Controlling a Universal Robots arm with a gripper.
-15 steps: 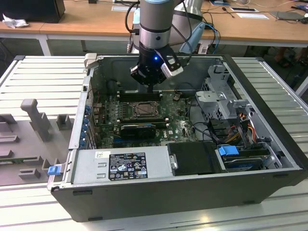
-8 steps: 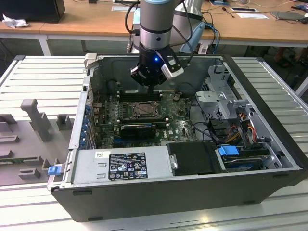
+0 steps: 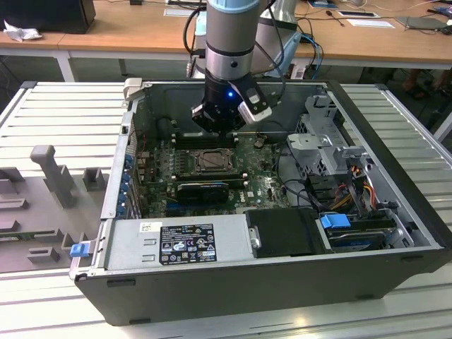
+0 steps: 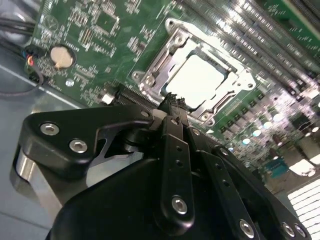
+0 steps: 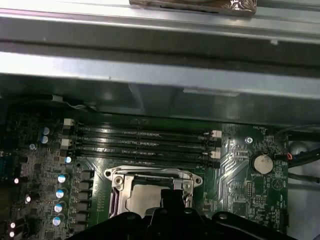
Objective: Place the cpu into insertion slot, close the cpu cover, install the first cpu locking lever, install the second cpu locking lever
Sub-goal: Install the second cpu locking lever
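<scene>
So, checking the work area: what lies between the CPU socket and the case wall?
In the first wrist view, long black memory slots lie between the insertion slot and the case wall.

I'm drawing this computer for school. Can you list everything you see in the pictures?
computer case: one, dark grey, lying open on a ribbed table
motherboard: one, green, inside the case
cpu: one, silvery, seated in the socket
cpu cover: one, silvery frame, around the cpu
memory slots: several, black, beside the socket
coin battery: one, silvery, on the motherboard
power supply: one, grey, at the case's near edge
gripper: one, black, fingertips together beside the cpu cover
</scene>
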